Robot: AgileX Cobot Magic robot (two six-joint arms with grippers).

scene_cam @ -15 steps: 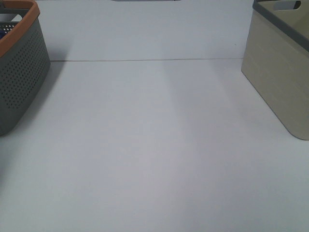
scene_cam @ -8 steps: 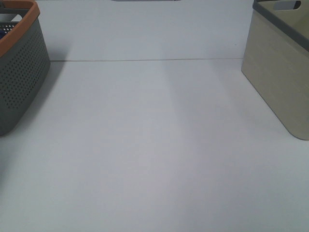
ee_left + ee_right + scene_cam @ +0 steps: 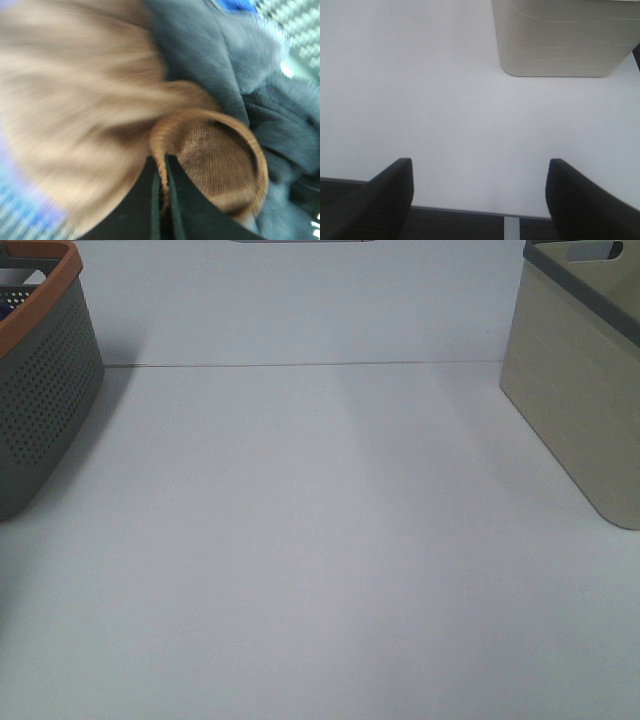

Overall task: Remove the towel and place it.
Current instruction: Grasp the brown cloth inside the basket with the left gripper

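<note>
The left end effector (image 3: 161,164) has its two black, flat-sided fingers pressed together on the rolled hem of the towel (image 3: 215,160), pinching a thin fold of it. The towel is a soft brown cloth with a fine ribbed weave. Its edge curls into a rounded loop just past the fingertips, and the larger part of it is smeared by blur into a pale tan mass. Against it lies a crumpled grey cloth (image 3: 200,55) with deep folds, and a scrap of bright blue fabric (image 3: 235,4) shows at the frame's edge. Beyond these is a patch of the basket (image 3: 50,380), whose wall is punched with rows of small holes. From the high camera this basket is grey plastic with a smooth orange rim. It is cut off at the left edge, with a small scrap of its blue contents showing, and neither arm can be seen there. A beige bin (image 3: 570,410) with rounded corners, faint banding and a grey rim stands at the far right, also cut off. The matt white surface (image 3: 320,540) lies between them. The right end effector (image 3: 479,167) hangs above this surface with its fingers spread wide, gripping nothing.
</note>
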